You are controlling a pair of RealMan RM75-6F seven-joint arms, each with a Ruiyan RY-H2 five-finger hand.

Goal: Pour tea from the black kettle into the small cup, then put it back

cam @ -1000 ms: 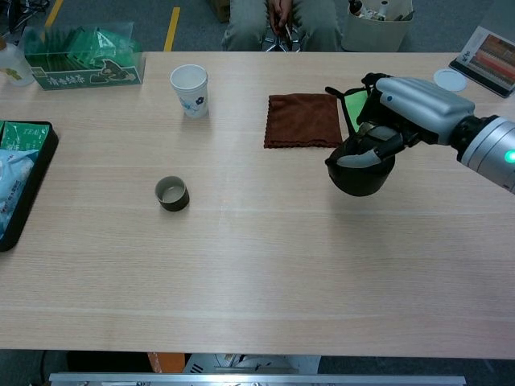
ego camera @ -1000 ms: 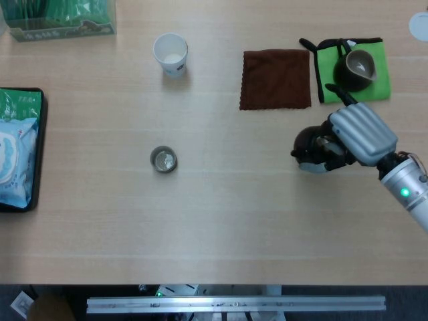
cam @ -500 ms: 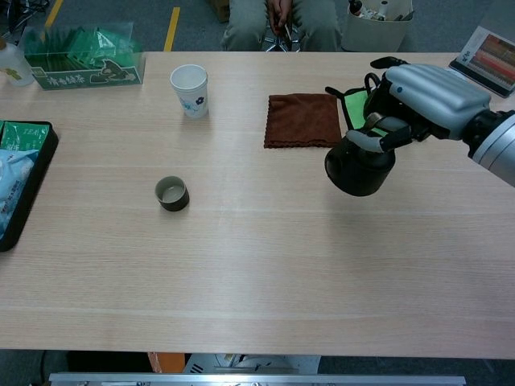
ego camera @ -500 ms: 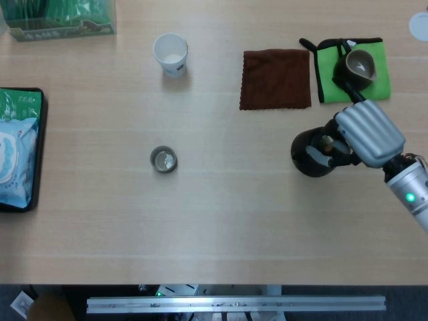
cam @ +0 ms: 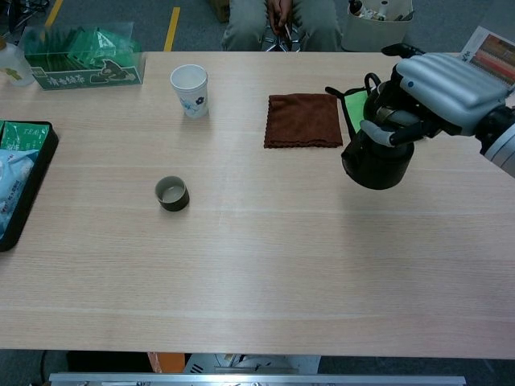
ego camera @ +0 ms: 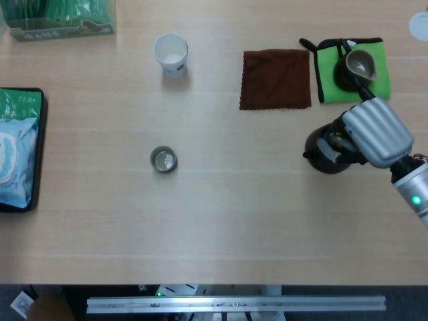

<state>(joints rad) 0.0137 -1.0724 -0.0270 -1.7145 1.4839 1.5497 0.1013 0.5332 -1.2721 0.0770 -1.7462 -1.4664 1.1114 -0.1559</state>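
Note:
My right hand [ego camera: 374, 130] [cam: 438, 84] grips the black kettle [ego camera: 324, 155] [cam: 376, 161] from above, at the right side of the table, just in front of the green mat [ego camera: 329, 67] [cam: 354, 108]. The kettle hangs roughly upright, and a shadow lies on the wood under it. The small dark cup [ego camera: 164, 160] [cam: 171, 193] stands left of centre, far from the kettle. My left hand appears in neither view.
A dark pitcher [ego camera: 361, 67] sits on the green mat. A brown cloth [ego camera: 275, 79] [cam: 303, 121] lies beside the mat. A white paper cup [ego camera: 170, 55] [cam: 189, 88] stands at the back. A black tray [ego camera: 39, 134] with packets is at the left edge, and a green box [cam: 80, 60] at the back left.
My right hand has carried the kettle to the right and slightly back, toward the green mat. The small cup has stayed put.

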